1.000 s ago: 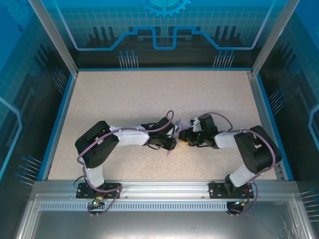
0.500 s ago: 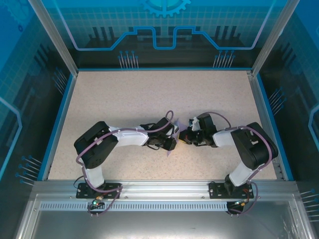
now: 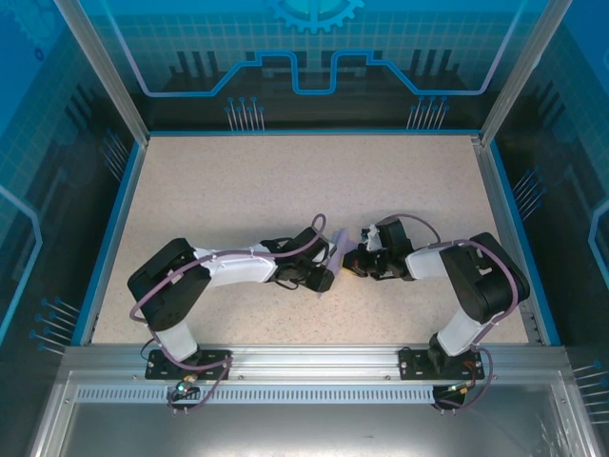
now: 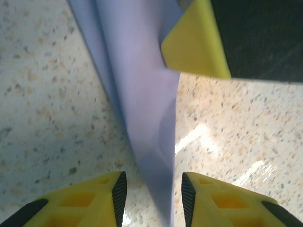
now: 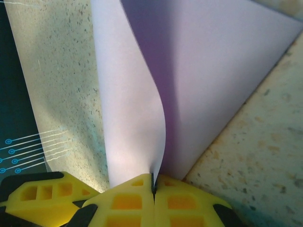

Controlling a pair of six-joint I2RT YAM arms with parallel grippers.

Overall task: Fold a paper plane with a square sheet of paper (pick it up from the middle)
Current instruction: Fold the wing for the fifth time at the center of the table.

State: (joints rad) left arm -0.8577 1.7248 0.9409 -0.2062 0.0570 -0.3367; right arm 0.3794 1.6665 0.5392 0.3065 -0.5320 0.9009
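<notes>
No letters, numbers, brand names or labels can be read on any surface. The nearest thing to a sign is a pale-blue cogwheel emblem [image 3: 314, 11] printed at the top of the translucent blue back wall [image 3: 190, 57], cut off by the upper edge of the top view. Below it, thin blue circuit-style lines [image 3: 314, 76] run across the same wall and end in small dots. None of them carries writing.

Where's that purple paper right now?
In the top view, the purple paper stands near the middle of the table, pinched by the right tool, its tip between the left tool's open fingers.
</notes>
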